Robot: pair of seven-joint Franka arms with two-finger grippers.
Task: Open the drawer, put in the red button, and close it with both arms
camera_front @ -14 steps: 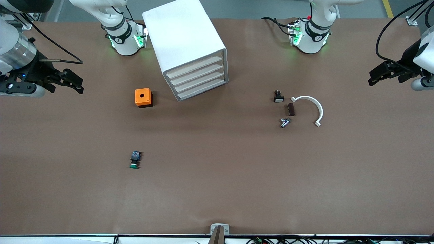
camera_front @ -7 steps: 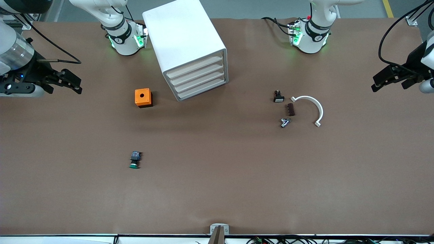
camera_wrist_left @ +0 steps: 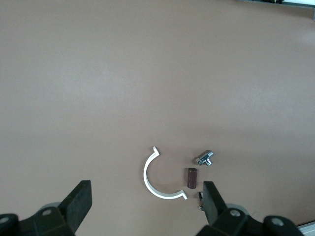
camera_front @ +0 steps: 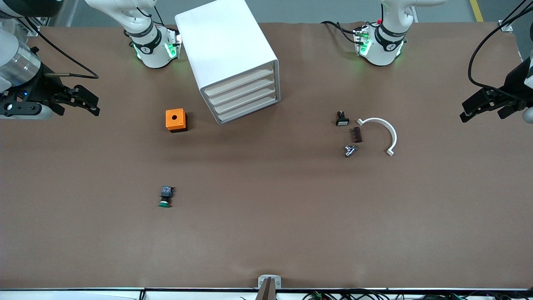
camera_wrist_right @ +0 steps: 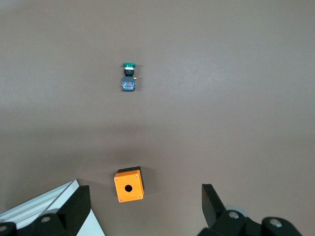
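Observation:
The white drawer cabinet (camera_front: 227,54) stands between the arm bases, and all its drawers (camera_front: 245,98) look shut; a corner of it shows in the right wrist view (camera_wrist_right: 49,209). The red button is not in view. A green-capped button (camera_front: 165,197) lies on the table nearer the front camera and shows in the right wrist view (camera_wrist_right: 129,74). My right gripper (camera_front: 81,108) is open and empty in the air over the right arm's end of the table (camera_wrist_right: 146,206). My left gripper (camera_front: 483,111) is open and empty in the air over the left arm's end (camera_wrist_left: 146,200).
An orange box with a hole (camera_front: 176,120) sits beside the cabinet (camera_wrist_right: 129,184). Toward the left arm's end lie a white half ring (camera_front: 381,132), a brown piece (camera_front: 357,134), a metal fitting (camera_front: 349,150) and a black switch (camera_front: 342,118).
The left gripper has drawn slightly outward toward its own end of the table and lower in the front view. Nothing on the table has moved.

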